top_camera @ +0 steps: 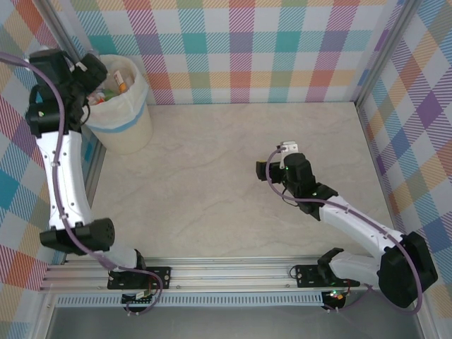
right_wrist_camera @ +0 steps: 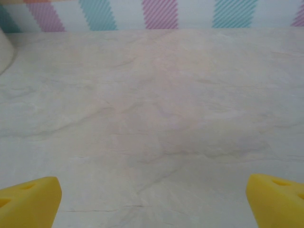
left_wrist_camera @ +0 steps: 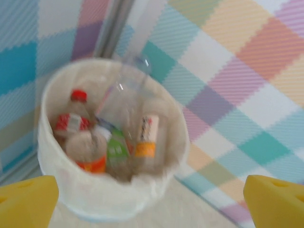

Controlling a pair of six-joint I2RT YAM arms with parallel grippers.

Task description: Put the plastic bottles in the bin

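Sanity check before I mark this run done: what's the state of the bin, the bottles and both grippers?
Bin: upright in the far left corner, bag-lined, holding bottles.
Bottles: inside the bin, jumbled together.
Left gripper: open, holding nothing, above the bin.
Right gripper: open, holding nothing, over the table.

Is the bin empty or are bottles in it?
Not empty: the bin holds several labelled plastic bottles, seen from the left wrist.
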